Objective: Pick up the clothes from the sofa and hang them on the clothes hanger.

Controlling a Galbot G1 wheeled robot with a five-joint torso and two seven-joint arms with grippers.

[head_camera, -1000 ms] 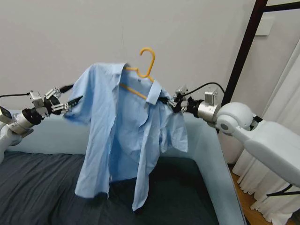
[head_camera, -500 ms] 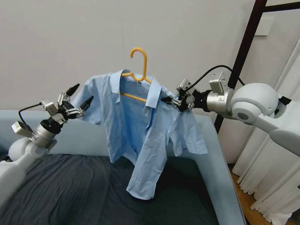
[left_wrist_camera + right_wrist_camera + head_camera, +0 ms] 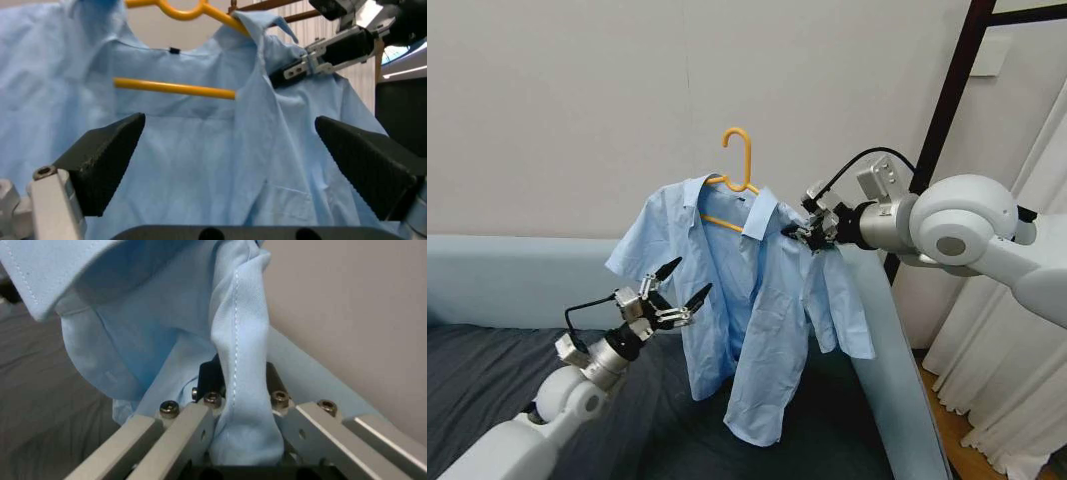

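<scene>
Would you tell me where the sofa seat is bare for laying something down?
The seat is bare on the left, between the backrest and the left gripper. The right is crowded: the shirt, held by the right gripper, hangs beside the armrest.

A light blue shirt point(image 3: 762, 310) hangs open on an orange hanger point(image 3: 736, 160) above the sofa point(image 3: 497, 270). The right end effector point(image 3: 794, 232) pinches the shirt's shoulder seam beside the collar. The left end effector point(image 3: 693, 276), lower down, has its fingers spread at the shirt's front panel, apparently not touching the cloth.
</scene>
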